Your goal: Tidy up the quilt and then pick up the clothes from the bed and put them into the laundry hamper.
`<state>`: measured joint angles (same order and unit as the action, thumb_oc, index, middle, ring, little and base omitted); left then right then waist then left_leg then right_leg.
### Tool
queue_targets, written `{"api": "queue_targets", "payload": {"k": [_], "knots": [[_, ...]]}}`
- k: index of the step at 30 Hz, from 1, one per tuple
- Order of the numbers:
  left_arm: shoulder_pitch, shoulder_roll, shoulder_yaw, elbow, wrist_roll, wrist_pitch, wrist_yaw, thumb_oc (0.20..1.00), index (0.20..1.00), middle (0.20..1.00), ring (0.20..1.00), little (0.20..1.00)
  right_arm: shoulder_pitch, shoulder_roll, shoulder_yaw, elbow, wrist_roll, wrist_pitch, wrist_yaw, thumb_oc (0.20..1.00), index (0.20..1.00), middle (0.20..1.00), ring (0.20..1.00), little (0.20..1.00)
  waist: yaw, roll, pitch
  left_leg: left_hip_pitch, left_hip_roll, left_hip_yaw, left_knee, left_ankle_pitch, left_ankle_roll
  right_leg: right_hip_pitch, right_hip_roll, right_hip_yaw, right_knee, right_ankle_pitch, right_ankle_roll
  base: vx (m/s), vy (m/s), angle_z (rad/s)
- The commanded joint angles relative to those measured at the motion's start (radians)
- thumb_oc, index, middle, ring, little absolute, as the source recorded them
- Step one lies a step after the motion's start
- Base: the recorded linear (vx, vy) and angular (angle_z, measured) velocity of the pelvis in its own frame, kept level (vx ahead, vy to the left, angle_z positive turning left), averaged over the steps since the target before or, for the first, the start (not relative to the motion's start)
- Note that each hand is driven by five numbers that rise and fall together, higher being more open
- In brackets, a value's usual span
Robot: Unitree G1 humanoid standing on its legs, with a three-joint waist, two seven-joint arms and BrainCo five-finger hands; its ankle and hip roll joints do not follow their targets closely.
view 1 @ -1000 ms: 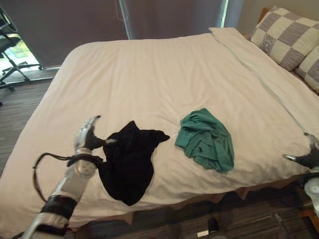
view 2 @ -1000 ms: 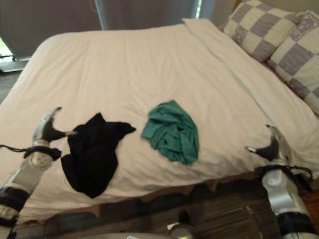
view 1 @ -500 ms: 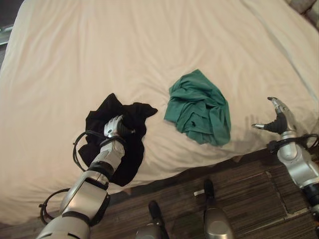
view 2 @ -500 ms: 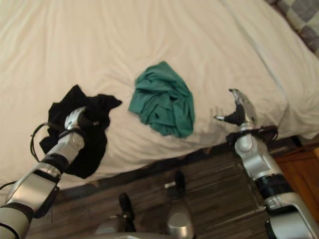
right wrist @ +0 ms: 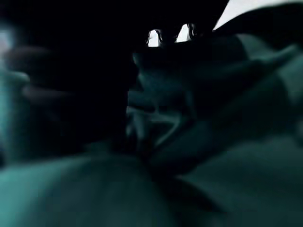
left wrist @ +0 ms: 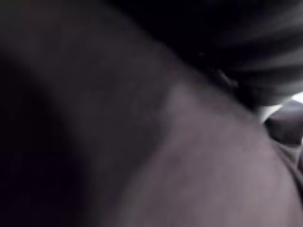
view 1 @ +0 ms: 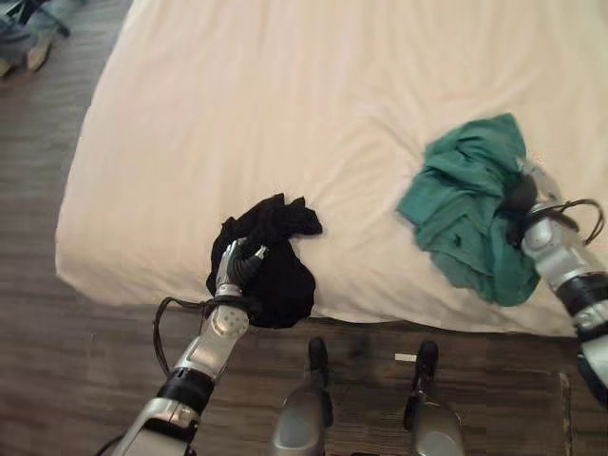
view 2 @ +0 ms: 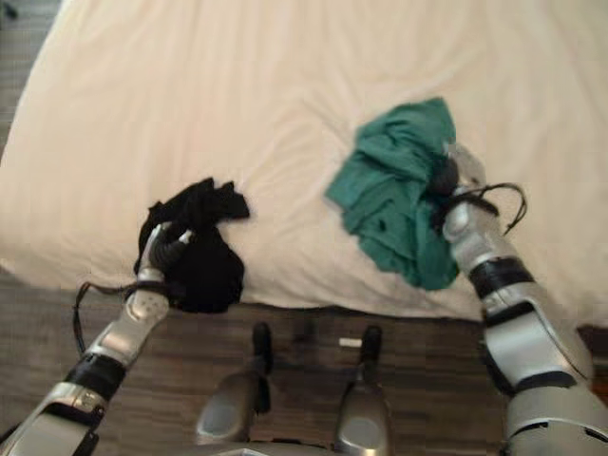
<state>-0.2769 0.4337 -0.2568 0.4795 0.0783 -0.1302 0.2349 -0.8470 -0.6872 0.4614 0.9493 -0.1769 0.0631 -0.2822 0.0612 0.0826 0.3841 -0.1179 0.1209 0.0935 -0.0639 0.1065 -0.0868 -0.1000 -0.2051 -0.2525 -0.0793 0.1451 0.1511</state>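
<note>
A black garment (view 1: 277, 258) lies bunched at the near edge of the bed, partly hanging over it. My left hand (view 1: 234, 273) is at its left side with its fingers (view 1: 239, 253) curled into the cloth. In the left wrist view dark cloth (left wrist: 142, 142) sits right against the camera. A green garment (view 1: 464, 207) lies crumpled further right on the white quilt (view 1: 285, 114). My right hand (view 1: 521, 196) is pressed into the green garment's right side, and green folds (right wrist: 227, 179) close round it in the right wrist view.
The quilt lies smooth over the bed, its near edge (view 1: 190, 302) hanging above the dark wood floor (view 1: 66, 370). A small white scrap (view 1: 406, 357) lies on the floor. A chair base (view 1: 19, 38) shows at the far left corner.
The camera has tilted down and turned. The black garment is more bunched up under my left hand. My right hand has moved from beside the bed edge onto the green garment.
</note>
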Motion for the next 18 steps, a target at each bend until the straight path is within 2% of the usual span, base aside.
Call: {"api": "queue_targets", "payload": {"k": [1, 2, 3, 4, 5, 6, 7, 8, 9, 10, 13, 14, 15, 16, 17, 18], "knots": [[0.171, 0.037, -0.004, 0.148, -0.14, 0.075, -0.085, 0.2, 0.2, 0.2, 0.2, 0.2, -0.025, 0.085, 0.049, 0.095, 0.107, -0.012, 0.122, 1.0, 1.0, 1.0, 1.0, 1.0, 0.054, -0.068, 0.014, -0.056, -0.03, -0.046, -0.005, -0.001, -0.023, -0.114, -0.036, 0.045, 0.199, -0.109, 0.039, -0.07, -0.036, 0.47], [0.171, 0.038, -0.004, 0.148, -0.141, 0.074, -0.085, 0.2, 0.2, 0.2, 0.2, 0.2, -0.026, 0.086, 0.049, 0.097, 0.107, -0.013, 0.122, 1.0, 1.0, 1.0, 1.0, 1.0, 0.053, -0.069, 0.014, -0.056, -0.03, -0.047, -0.005, -0.001, -0.023, -0.114, -0.037, 0.044, 0.2, -0.111, 0.039, -0.07, -0.011, 0.34], [0.163, 0.031, -0.007, 0.171, -0.155, 0.08, -0.099, 0.2, 0.2, 0.2, 0.2, 0.2, 0.002, 0.163, 0.058, 0.132, 0.124, 0.0, 0.198, 0.448, 0.448, 0.448, 0.448, 0.448, 0.068, -0.073, 0.006, -0.045, -0.032, -0.064, -0.003, -0.006, -0.018, -0.116, -0.041, 0.036, 0.239, -0.121, 0.039, -0.04, -0.011, 0.24], [0.163, 0.031, -0.006, 0.171, -0.155, 0.08, -0.099, 0.2, 0.2, 0.2, 0.2, 0.2, 0.002, 0.164, 0.058, 0.133, 0.125, 0.0, 0.198, 0.2, 0.2, 0.2, 0.2, 0.2, 0.068, -0.075, 0.006, -0.045, -0.032, -0.064, -0.003, -0.006, -0.018, -0.117, -0.042, 0.036, 0.241, -0.122, 0.039, -0.06, -0.031, 0.2], [0.152, 0.022, -0.013, 0.177, -0.152, 0.081, -0.11, 0.2, 0.2, 0.2, 0.2, 0.2, 0.074, 0.234, 0.064, 0.093, 0.14, -0.005, 0.246, 0.2, 0.2, 0.2, 0.2, 0.2, 0.067, -0.077, -0.001, -0.028, -0.037, -0.088, 0.004, -0.016, -0.008, -0.118, -0.022, 0.085, 0.29, -0.149, 0.047, -0.02, -0.018, 0.09], [0.152, 0.022, -0.013, 0.177, -0.152, 0.081, -0.11, 0.2, 0.2, 0.2, 0.2, 0.2, 0.074, 0.234, 0.064, 0.093, 0.14, -0.005, 0.246, 0.2, 0.2, 0.2, 0.2, 0.2, 0.068, -0.077, -0.003, -0.032, -0.037, -0.088, 0.003, -0.013, -0.007, -0.12, -0.021, 0.085, 0.287, -0.145, 0.047, -0.01, -0.056, 0.07], [0.142, 0.016, -0.019, 0.169, -0.147, 0.08, -0.118, 0.2, 0.2, 0.2, 0.2, 0.2, 0.129, 0.271, 0.058, 0.059, 0.164, -0.018, 0.254, 0.2, 0.2, 0.2, 0.2, 0.2, 0.063, -0.082, -0.014, -0.032, -0.046, -0.108, 0.011, -0.02, -0.001, -0.104, 0.011, 0.142, 0.278, -0.172, 0.042, 0.04, -0.063, 0.15], [0.146, 0.01, 0.003, 0.159, -0.165, 0.075, -0.126, 0.2, 0.2, 0.2, 0.2, 0.2, 0.19, 0.313, 0.077, 0.003, 0.196, -0.039, 0.287, 0.2, 0.2, 0.2, 0.2, 0.2, 0.07, -0.091, -0.035, -0.027, -0.055, -0.118, 0.017, -0.025, 0.007, -0.077, 0.053, 0.199, 0.255, -0.182, 0.022, 0.05, -0.064, 0.22], [0.148, 0.01, 0.003, 0.159, -0.165, 0.076, -0.126, 0.2, 0.2, 0.2, 0.2, 0.2, 0.191, 0.314, 0.077, 0.002, 0.196, -0.038, 0.287, 0.2, 0.2, 0.2, 0.2, 0.2, 0.07, -0.092, -0.035, -0.025, -0.054, -0.117, 0.017, -0.026, 0.007, -0.075, 0.054, 0.199, 0.253, -0.182, 0.022, 0.1, -0.119, 0.39], [0.187, 0.008, 0.043, 0.123, -0.205, 0.067, -0.127, 0.2, 0.2, 0.2, 0.2, 0.2, 0.271, 0.37, 0.087, -0.089, 0.275, -0.061, 0.318, 0.2, 0.2, 0.2, 0.2, 0.2, 0.096, -0.1, -0.056, -0.019, -0.059, -0.133, 0.029, -0.031, 0.008, -0.029, 0.058, 0.181, 0.214, -0.195, 0.005, 0.09, -0.138, 0.23], [0.225, -0.015, 0.08, 0.117, -0.248, 0.058, -0.119, 0.2, 0.2, 0.2, 0.2, 0.2, 0.336, 0.411, 0.082, -0.187, 0.413, -0.083, 0.352, 0.2, 0.2, 0.2, 0.2, 0.2, 0.105, -0.102, -0.073, -0.007, -0.057, -0.149, 0.026, -0.033, 0.0, 0.013, 0.056, 0.153, 0.163, -0.189, 0.004, 0.06, -0.1, 0.06], [0.264, -0.047, 0.105, 0.104, -0.285, 0.047, -0.107, 0.2, 0.2, 0.2, 0.2, 0.2, 0.416, 0.436, 0.06, -0.277, 0.563, -0.112, 0.383, 0.2, 0.2, 0.2, 0.2, 0.2, 0.116, -0.095, -0.085, -0.011, -0.054, -0.161, 0.024, -0.026, -0.021, 0.047, 0.039, 0.096, 0.117, -0.179, 0.007, 0.01, -0.093, 0.13], [0.273, -0.061, 0.111, 0.107, -0.293, 0.045, -0.106, 0.2, 0.2, 0.2, 0.2, 0.2, 0.45, 0.442, 0.05, -0.325, 0.608, -0.121, 0.389, 0.2, 0.2, 0.2, 0.2, 0.2, 0.119, -0.09, -0.087, -0.014, -0.046, -0.148, 0.024, -0.019, -0.033, 0.07, 0.022, 0.053, 0.097, -0.177, 0.014, -0.06, -0.042, 0.44], [0.281, -0.072, 0.117, 0.109, -0.295, 0.044, -0.108, 0.2, 0.2, 0.2, 0.2, 0.2, 0.478, 0.445, 0.048, -0.37, 0.658, -0.124, 0.398, 0.2, 0.2, 0.2, 0.2, 0.2, 0.116, -0.086, -0.094, -0.031, -0.031, -0.103, 0.028, -0.01, -0.039, 0.084, 0.0, 0.003, 0.077, -0.164, 0.022, -0.1, 0.036, 0.7], [0.286, -0.079, 0.121, 0.106, -0.295, 0.042, -0.104, 0.2, 0.2, 0.2, 0.2, 0.2, 0.507, 0.445, 0.032, -0.423, 0.732, -0.134, 0.416, 0.2, 0.2, 0.2, 0.2, 0.2, 0.102, -0.084, -0.1, -0.027, 0.007, 0.002, 0.024, -0.008, -0.047, 0.094, -0.027, -0.049, 0.073, -0.155, 0.034, -0.09, 0.049, 0.94], [0.286, -0.079, 0.121, 0.106, -0.294, 0.042, -0.104, 0.2, 0.2, 0.2, 0.2, 0.2, 0.508, 0.444, 0.032, -0.425, 0.733, -0.134, 0.416, 0.2, 0.2, 0.2, 0.2, 0.2, 0.102, -0.083, -0.103, -0.031, 0.007, 0.001, 0.025, -0.006, -0.047, 0.091, -0.027, -0.049, 0.071, -0.152, 0.034, -0.09, 0.052, 0.8]]}}
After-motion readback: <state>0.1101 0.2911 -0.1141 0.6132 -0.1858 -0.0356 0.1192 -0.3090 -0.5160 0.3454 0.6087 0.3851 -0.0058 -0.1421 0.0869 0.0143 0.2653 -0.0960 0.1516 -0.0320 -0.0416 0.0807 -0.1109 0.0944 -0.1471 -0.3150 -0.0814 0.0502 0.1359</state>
